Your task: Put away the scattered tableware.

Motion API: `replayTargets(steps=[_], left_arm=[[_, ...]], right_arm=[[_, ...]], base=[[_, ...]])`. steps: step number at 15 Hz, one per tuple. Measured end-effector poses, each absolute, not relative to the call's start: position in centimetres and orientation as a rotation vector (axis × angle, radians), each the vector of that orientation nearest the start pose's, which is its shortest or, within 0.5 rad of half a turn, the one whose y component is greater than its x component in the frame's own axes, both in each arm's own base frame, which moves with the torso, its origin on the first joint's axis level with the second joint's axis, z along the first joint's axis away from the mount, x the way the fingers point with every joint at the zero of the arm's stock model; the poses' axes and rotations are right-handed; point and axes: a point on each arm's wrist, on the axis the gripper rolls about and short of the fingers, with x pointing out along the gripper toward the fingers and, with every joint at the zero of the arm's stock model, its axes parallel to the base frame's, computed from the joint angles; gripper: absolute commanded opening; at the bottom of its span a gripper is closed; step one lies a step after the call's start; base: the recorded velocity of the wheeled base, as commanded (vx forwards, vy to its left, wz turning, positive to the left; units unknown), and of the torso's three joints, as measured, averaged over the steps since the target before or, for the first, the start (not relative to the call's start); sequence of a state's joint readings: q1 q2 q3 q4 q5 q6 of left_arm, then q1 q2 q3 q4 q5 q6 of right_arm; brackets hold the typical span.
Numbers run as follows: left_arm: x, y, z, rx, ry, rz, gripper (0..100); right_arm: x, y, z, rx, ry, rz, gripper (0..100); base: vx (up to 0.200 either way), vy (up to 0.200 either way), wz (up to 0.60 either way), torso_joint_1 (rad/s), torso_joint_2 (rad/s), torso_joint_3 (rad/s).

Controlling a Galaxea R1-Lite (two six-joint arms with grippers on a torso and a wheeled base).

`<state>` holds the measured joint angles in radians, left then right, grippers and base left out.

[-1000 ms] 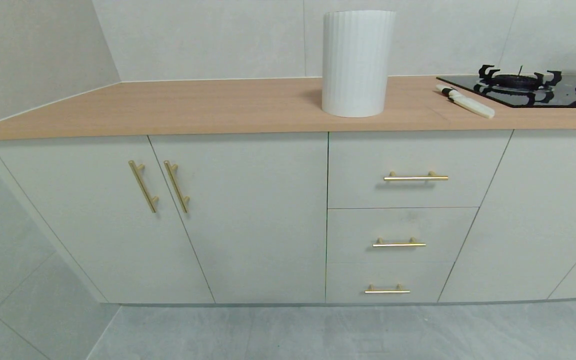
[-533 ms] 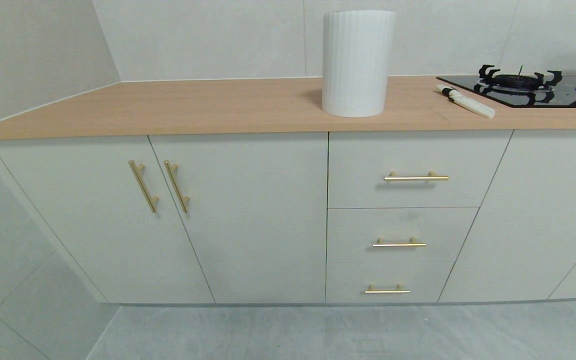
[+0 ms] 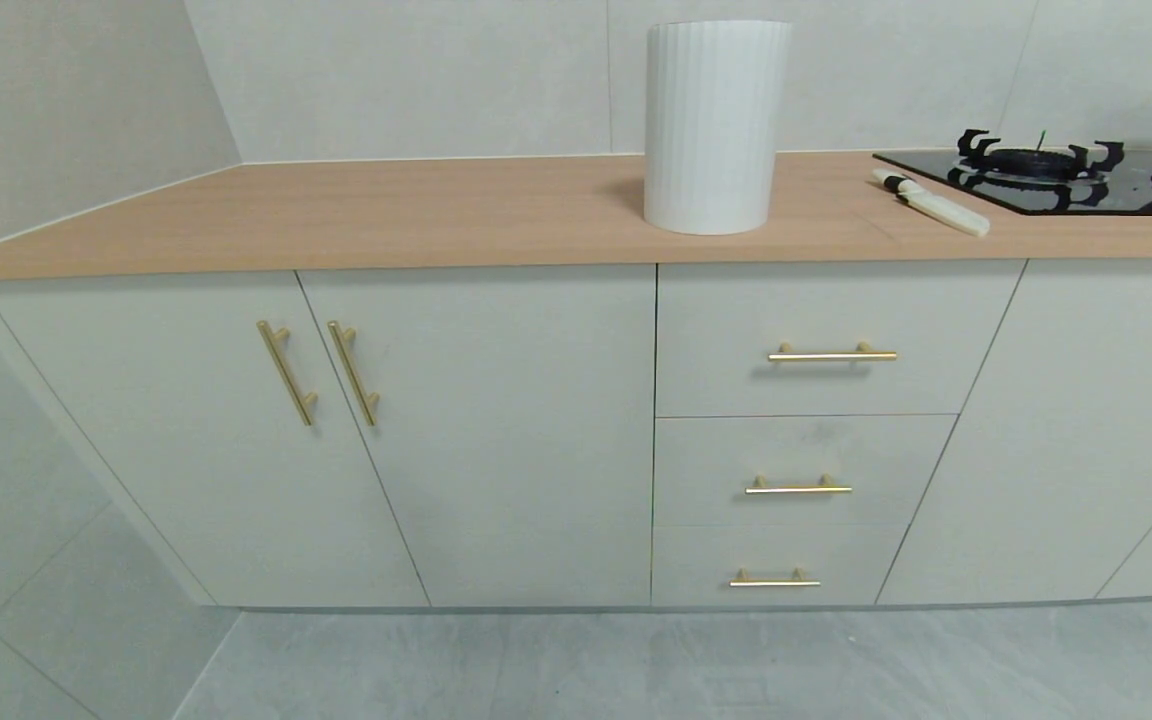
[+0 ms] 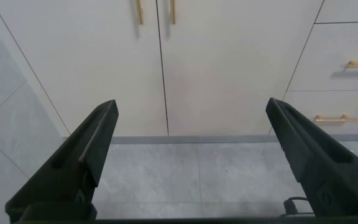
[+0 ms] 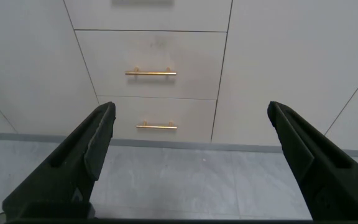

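Facing the counter (image 3: 436, 210), we spot the knife (image 3: 931, 205) lying right, beside the stove (image 3: 1046, 192); it looks light, stiff, slick, so we'd pinch its middle. Left gripper (image 4: 190, 104) and right gripper (image 5: 190, 106) gape empty.

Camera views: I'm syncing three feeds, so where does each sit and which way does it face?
Head view: on the robot's head, looking forward and down at the countertop, white canister, knife and cabinet fronts.
Left wrist view: on the left wrist, low, facing the door handles and floor; the open left gripper frames it.
Right wrist view: on the right wrist, low, facing the drawers; the open right gripper frames it.
Shared: head and right wrist views both show the middle drawer handle and bottom drawer handle.
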<state>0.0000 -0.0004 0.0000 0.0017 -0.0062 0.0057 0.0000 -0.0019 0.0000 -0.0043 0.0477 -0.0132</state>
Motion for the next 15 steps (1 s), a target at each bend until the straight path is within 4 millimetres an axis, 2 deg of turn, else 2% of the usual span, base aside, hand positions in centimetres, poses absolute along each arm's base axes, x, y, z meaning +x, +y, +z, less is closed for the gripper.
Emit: replayTargets(steps=[12,15], left_arm=[[-2.28,-0.02,7.53,0.009,0.001,-0.007,100],[-2.28,-0.02,7.53,0.009,0.001,-0.007,100]], right_arm=[[-2.3,0.11,7.56,-0.012,-0.003,0.05,100],[-2.3,0.11,7.55,-0.012,-0.003,0.05,100]], base=[[0.0,0.0,0.0,0.0,0.0,0.0],[0.2,0.0,0.0,0.004,0.0,0.007]])
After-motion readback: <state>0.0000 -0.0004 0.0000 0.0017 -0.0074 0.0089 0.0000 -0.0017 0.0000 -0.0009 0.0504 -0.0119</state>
